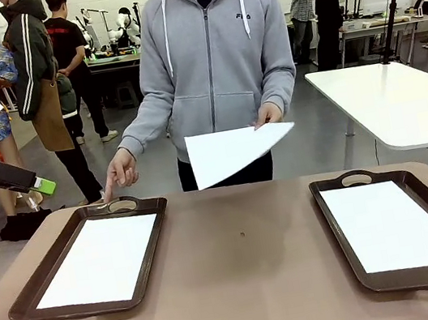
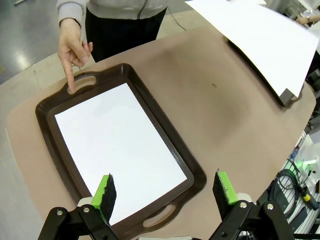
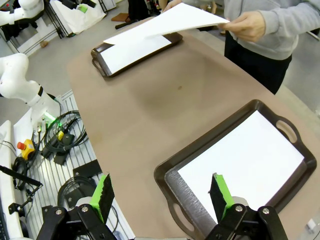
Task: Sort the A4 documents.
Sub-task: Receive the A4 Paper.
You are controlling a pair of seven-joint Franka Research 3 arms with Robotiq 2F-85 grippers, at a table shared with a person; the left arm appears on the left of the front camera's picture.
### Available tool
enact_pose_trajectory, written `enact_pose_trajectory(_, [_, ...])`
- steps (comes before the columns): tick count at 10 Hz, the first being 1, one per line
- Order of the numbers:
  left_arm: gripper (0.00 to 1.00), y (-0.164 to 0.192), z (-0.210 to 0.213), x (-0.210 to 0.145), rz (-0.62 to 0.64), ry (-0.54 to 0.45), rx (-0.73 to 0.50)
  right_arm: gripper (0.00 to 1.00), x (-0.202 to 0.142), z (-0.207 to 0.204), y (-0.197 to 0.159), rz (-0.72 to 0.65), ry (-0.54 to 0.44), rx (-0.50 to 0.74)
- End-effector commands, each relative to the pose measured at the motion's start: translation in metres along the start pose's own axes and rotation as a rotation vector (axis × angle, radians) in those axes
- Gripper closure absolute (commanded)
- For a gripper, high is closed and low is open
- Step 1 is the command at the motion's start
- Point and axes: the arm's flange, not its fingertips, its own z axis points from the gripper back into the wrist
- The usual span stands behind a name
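Note:
A person in a grey hoodie stands at the far side, holding one white A4 document [image 1: 233,150] above the table edge. Their other hand [image 1: 120,173] points a finger at the left tray's handle. The left dark brown tray [image 1: 48,266] holds an A4 document [image 1: 103,259], and the right tray [image 1: 423,277] holds another [image 1: 389,225]. My left gripper [image 2: 165,190] hangs open above the near end of the left tray [image 2: 162,125]. Over the near end of the right tray [image 3: 205,142] my right gripper [image 3: 162,195] is open too. Both grippers hold nothing.
The brown tabletop [image 1: 249,269] lies bare between the two trays. A white table [image 1: 392,97] stands behind at the right. Cables and a robot base [image 3: 30,95] sit on a slotted metal platform beside the table in the right wrist view.

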Motion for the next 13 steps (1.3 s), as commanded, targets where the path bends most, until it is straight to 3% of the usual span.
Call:
enact_pose_trajectory(1, [0.00, 0.002, -0.008, 0.009, 0.078, -0.059, -0.006, 0.00, -0.002, 0.000, 0.000, 0.005, 0.005, 0.009])
enact_pose_trajectory(5, [0.00, 0.033, -0.059, 0.034, 0.471, -0.138, -0.157, 0.00, -0.002, 0.000, 0.000, 0.005, 0.005, 0.009])
enact_pose_trajectory(7, [0.00, 0.044, -0.099, 0.048, 0.625, -0.122, -0.266, 0.00, -0.002, 0.000, 0.000, 0.005, 0.005, 0.009])
enact_pose_trajectory(10, [0.00, 0.053, -0.147, 0.067, 0.762, -0.025, -0.491, 0.00, -0.002, 0.000, 0.000, 0.005, 0.005, 0.009])
enact_pose_trajectory(11, [0.00, 0.058, -0.166, 0.075, 0.757, 0.011, -0.642, 0.00, -0.002, 0.000, 0.000, 0.005, 0.005, 0.009])
enact_pose_trajectory(13, [0.00, 0.062, -0.191, 0.084, 0.800, 0.016, -0.734, 0.00, -0.002, 0.000, 0.000, 0.005, 0.005, 0.009])
